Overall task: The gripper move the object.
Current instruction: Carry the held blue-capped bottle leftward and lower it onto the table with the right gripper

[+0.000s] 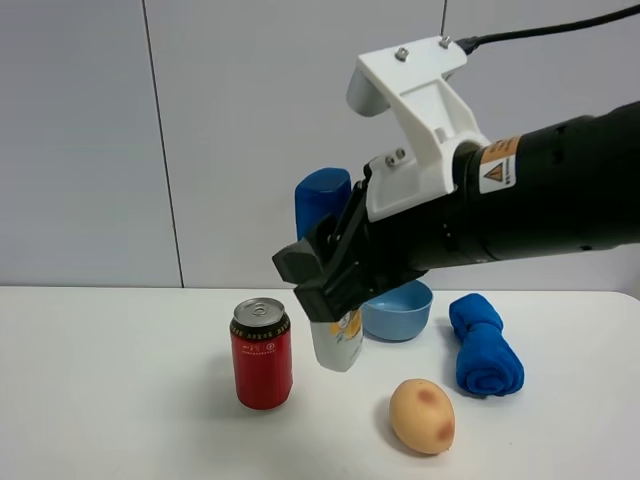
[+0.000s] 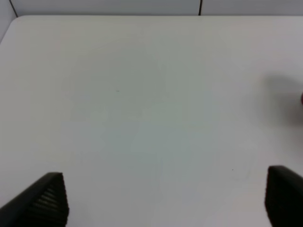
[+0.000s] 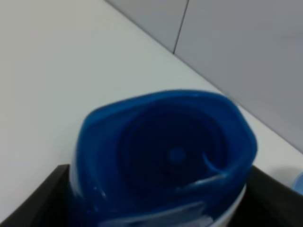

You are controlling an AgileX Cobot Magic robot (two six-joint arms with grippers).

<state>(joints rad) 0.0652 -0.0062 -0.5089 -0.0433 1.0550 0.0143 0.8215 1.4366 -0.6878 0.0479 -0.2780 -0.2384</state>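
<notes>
The white shampoo bottle [image 1: 339, 345] with its blue cap [image 1: 322, 198] is held upright between the red can and the blue bowl. My right gripper [image 1: 322, 272], a black claw on a thick dark arm with a white bracket, is shut on the bottle's middle. Its base is off the table. In the right wrist view the blue cap [image 3: 165, 151] fills the frame between the black fingers [image 3: 40, 201]. My left gripper [image 2: 165, 203] is open and empty above bare white table; it does not show in the exterior view.
A red soda can [image 1: 262, 353] stands just left of the bottle. A blue bowl [image 1: 400, 310] sits behind it, a rolled blue towel [image 1: 484, 345] lies at the right, and a potato [image 1: 422, 415] lies at the front. The white table [image 1: 110, 380] meets a grey wall.
</notes>
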